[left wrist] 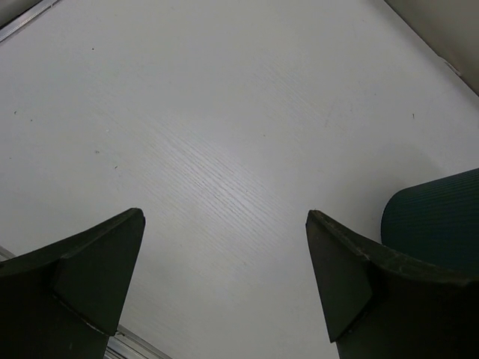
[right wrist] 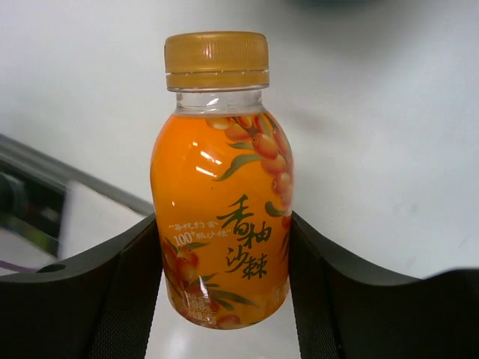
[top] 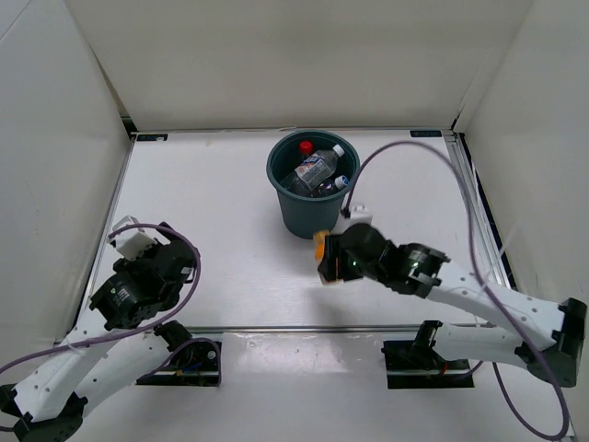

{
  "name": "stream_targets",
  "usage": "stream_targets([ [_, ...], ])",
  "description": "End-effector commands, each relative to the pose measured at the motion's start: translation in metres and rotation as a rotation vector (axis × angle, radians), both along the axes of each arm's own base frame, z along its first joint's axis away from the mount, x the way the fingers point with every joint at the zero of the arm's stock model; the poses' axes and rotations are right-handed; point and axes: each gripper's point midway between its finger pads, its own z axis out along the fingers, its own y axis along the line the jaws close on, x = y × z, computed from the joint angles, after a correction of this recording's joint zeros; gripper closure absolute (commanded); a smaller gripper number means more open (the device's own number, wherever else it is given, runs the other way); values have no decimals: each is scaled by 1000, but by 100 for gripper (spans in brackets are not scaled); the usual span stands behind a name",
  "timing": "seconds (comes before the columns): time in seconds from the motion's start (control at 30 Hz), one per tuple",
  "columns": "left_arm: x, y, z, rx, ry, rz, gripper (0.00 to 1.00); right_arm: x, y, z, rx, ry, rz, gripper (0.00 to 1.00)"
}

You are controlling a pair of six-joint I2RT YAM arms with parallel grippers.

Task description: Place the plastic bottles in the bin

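Note:
An orange bottle (right wrist: 221, 187) with an orange cap sits between the two black fingers (right wrist: 127, 299) of my right gripper (right wrist: 224, 247), which press on both its sides. From above, this orange bottle (top: 319, 245) and the right gripper (top: 329, 258) are just in front of the dark teal bin (top: 276, 184). Inside the bin lie clear bottles (top: 315, 170) with pale labels and one with a red cap (top: 305, 145). My left gripper (left wrist: 224, 224) is open over bare table, holding nothing. It is at the left (top: 156, 241), well away from the bin.
The bin's ribbed wall (left wrist: 438, 217) shows at the right edge of the left wrist view. White walls enclose the table on three sides. A metal rail (top: 294, 329) runs along the near edge, and purple cables loop over both arms.

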Motion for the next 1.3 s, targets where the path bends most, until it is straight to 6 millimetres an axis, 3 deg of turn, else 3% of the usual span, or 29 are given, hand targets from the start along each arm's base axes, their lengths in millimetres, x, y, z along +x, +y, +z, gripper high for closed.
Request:
stream_targets([
  [0.0,7,-1,4,-22,-55,33,0,49,-2,101,33,-311,-50,80],
  [0.03,8,-2,2,-14,-46,33,0,72,-3,144,73,-393,-98,81],
  [0.07,10,-5,3,-29,-52,27,0,87,0,163,72,-437,-105,81],
  [0.1,12,-6,0,-23,-45,27,0,107,8,159,-11,-453,-83,82],
  [0.13,13,-7,-2,-3,-31,21,0,128,4,168,-29,-468,-125,82],
  [0.17,14,-8,0,-4,-37,17,0,145,11,197,16,-515,-147,82],
  [0.2,16,-10,-1,6,-31,13,0,164,22,185,-20,-498,-140,82],
  [0.23,18,-12,0,9,-28,13,0,180,21,185,-23,-495,-153,82],
  [0.27,18,-11,0,28,-19,3,0,196,29,169,-53,-465,-154,80],
  [0.3,20,-14,2,25,-22,3,0,206,33,180,-31,-477,-164,70],
  [0.37,23,-16,3,51,-14,-13,0,222,35,175,-40,-455,-182,51],
  [0.4,23,-16,2,60,-10,-18,0,230,37,162,-70,-422,-179,46],
  [0.43,25,-18,6,53,-18,-17,0,233,40,170,-59,-432,-181,34],
  [0.53,27,-17,9,58,-25,-9,0,232,30,171,-73,-430,-228,11],
  [0.6,30,-18,13,57,-43,-7,0,226,14,174,-75,-439,-294,0],
  [0.73,34,-20,20,85,-53,-23,0,206,-9,189,-67,-448,-306,0],
  [0.87,41,-21,33,108,-75,-8,0,184,-58,217,-24,-416,-462,0],
  [0.93,43,-21,33,120,-76,-4,0,182,-78,226,8,-413,-501,0],
  [1.0,45,-23,30,126,-70,-5,0,177,-101,224,19,-384,-526,0],
  [1.1,46,-25,18,132,-50,3,0,167,-115,208,10,-282,-468,0],
  [1.27,47,-26,8,135,-24,19,0,145,-118,180,46,-60,-361,0],
])
